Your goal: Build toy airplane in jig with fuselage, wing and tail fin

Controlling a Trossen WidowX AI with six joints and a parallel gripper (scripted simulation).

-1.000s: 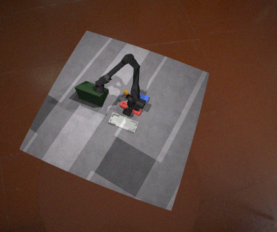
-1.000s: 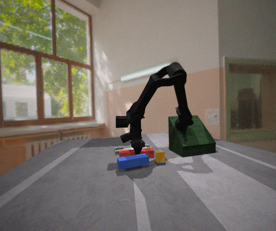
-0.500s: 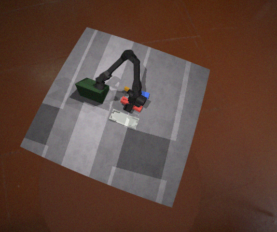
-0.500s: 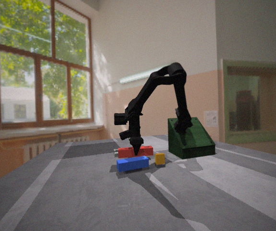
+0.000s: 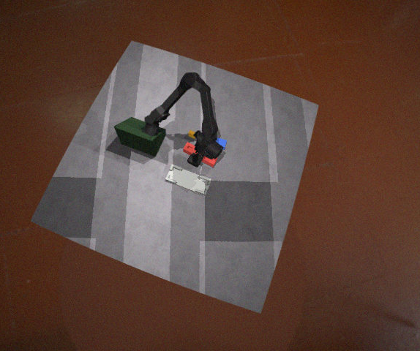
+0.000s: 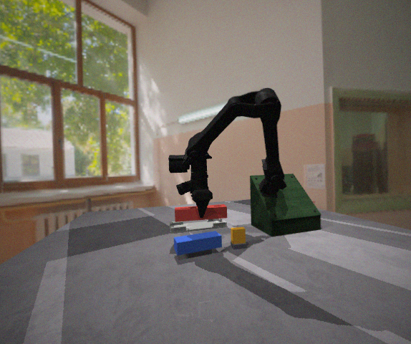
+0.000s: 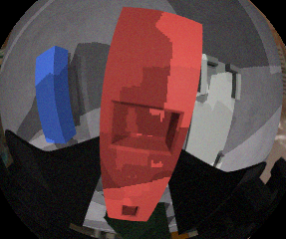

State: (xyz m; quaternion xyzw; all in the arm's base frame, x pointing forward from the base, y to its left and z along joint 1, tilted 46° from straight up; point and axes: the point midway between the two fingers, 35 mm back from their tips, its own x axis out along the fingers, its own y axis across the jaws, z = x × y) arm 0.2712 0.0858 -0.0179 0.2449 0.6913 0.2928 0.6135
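Observation:
My gripper point(image 5: 199, 153) point(image 6: 201, 215) point(image 7: 138, 143) is shut on the red fuselage point(image 5: 210, 161) point(image 6: 218, 212) point(image 7: 143, 55) near its middle, one finger on each long side. The fuselage is level, raised above the table, with both sockets facing up in the wrist view. The pale jig point(image 5: 187, 179) point(image 6: 198, 225) point(image 7: 212, 124) lies beside it, with no part in its cradle. The blue wing point(image 5: 222, 142) point(image 6: 198, 243) point(image 7: 55, 95) lies on the table on the fuselage's other side. The small yellow tail fin point(image 5: 192, 134) point(image 6: 238, 236) stands near one end of the wing.
The green wedge-shaped base point(image 5: 138, 140) point(image 6: 283, 211) carries the arm, on the tail-fin side of the parts. The grey striped table top point(image 5: 149, 227) point(image 6: 124, 296) has its edges well away from the parts.

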